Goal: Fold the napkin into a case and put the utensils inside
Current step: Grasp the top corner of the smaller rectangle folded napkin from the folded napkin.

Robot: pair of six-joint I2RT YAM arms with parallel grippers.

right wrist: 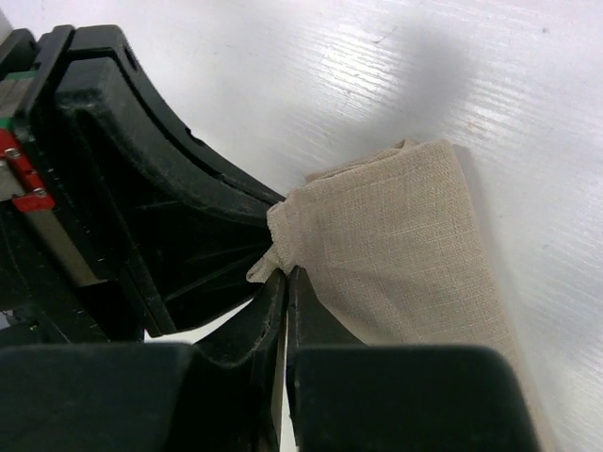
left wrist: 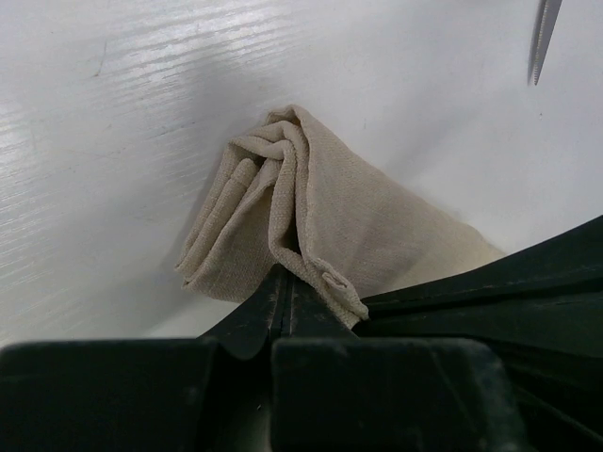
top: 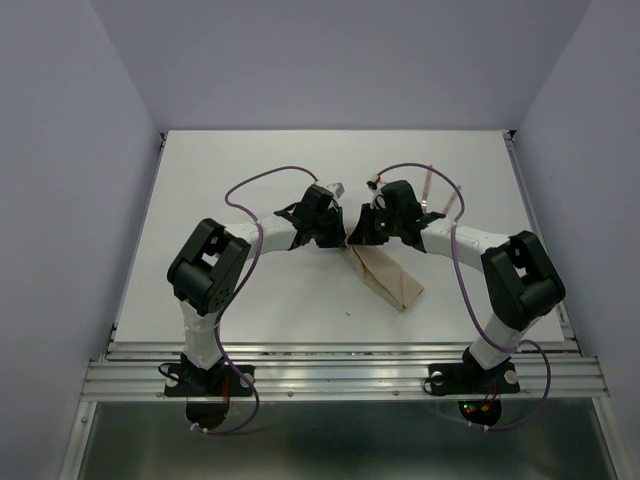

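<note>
The tan napkin (top: 387, 277) lies folded into a narrow layered strip on the white table, running from the middle toward the near right. Its far end is lifted and bunched (left wrist: 301, 202). My left gripper (left wrist: 285, 275) is shut on that bunched end. My right gripper (right wrist: 286, 270) is pressed against the left one and is shut on a corner of the same end (right wrist: 396, 245). In the top view both grippers meet over the strip's far end (top: 347, 235). A pinkish-red utensil handle (top: 428, 186) lies behind the right arm, and a serrated knife blade tip (left wrist: 543, 38) shows far right.
Purple cables loop above both arms (top: 262, 180). The left gripper's black body (right wrist: 160, 207) fills the left side of the right wrist view. White walls close in the table at the back and both sides.
</note>
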